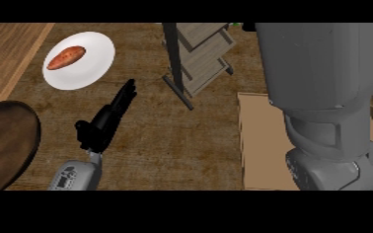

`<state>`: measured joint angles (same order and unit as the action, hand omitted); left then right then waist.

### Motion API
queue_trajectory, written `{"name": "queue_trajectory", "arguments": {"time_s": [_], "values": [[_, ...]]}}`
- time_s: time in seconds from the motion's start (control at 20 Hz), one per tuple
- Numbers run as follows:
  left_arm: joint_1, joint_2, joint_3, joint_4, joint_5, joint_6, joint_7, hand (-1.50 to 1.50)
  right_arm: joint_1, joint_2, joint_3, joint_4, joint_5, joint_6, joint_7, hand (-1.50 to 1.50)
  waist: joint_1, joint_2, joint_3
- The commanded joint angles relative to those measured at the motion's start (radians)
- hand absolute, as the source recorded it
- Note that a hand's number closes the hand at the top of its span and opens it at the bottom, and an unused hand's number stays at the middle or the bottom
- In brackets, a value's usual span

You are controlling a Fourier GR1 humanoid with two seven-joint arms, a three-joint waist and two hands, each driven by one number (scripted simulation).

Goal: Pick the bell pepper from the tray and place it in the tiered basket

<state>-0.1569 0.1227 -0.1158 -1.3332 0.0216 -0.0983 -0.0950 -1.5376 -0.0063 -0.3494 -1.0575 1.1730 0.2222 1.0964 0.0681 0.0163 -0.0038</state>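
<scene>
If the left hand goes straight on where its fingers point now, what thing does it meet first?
Probably nothing close: the left hand points up and slightly right, between the white plate and the tiered basket. The line looks free, though depth is unclear.

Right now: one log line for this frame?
left hand: open, over counter | right hand: hidden, forearm raised by tiered basket | bell pepper: unseen

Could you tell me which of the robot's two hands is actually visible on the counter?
The left hand, black fingers straight toward the white plate; the right hand is hidden.
</scene>
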Motion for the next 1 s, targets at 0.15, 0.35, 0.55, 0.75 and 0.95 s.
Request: {"name": "queue_trajectory", "arguments": {"time_s": [0.15,0.35,0.55,0.75,0.95], "values": [[-0.001,0.004,0.006,0.03,0.004,-0.022,-0.025,0.0,-0.103,0.006,-0.073,0.275,-0.044,-0.291,0.039,1.5,0.007,0.005,0.0],[-0.031,-0.001,0.016,0.019,0.001,-0.002,-0.004,0.0,-0.165,0.006,-0.15,0.36,-0.082,-0.374,0.061,1.5,0.008,0.005,0.0],[-0.013,-0.001,0.012,0.027,0.004,-0.013,-0.008,0.0,-0.177,0.006,-0.28,0.371,-0.163,-0.446,0.164,1.5,0.007,0.003,0.0],[-0.018,-0.015,0.001,0.028,-0.009,0.0,-0.007,0.0,-0.188,0.006,-0.314,0.419,-0.209,-0.594,0.112,-1.5,0.005,0.001,0.0],[-0.003,-0.019,-0.005,0.011,-0.021,0.013,0.0,0.0,-0.214,0.006,-0.307,0.442,-0.168,-0.71,0.077,-1.5,-0.013,-0.005,0.001]]}}
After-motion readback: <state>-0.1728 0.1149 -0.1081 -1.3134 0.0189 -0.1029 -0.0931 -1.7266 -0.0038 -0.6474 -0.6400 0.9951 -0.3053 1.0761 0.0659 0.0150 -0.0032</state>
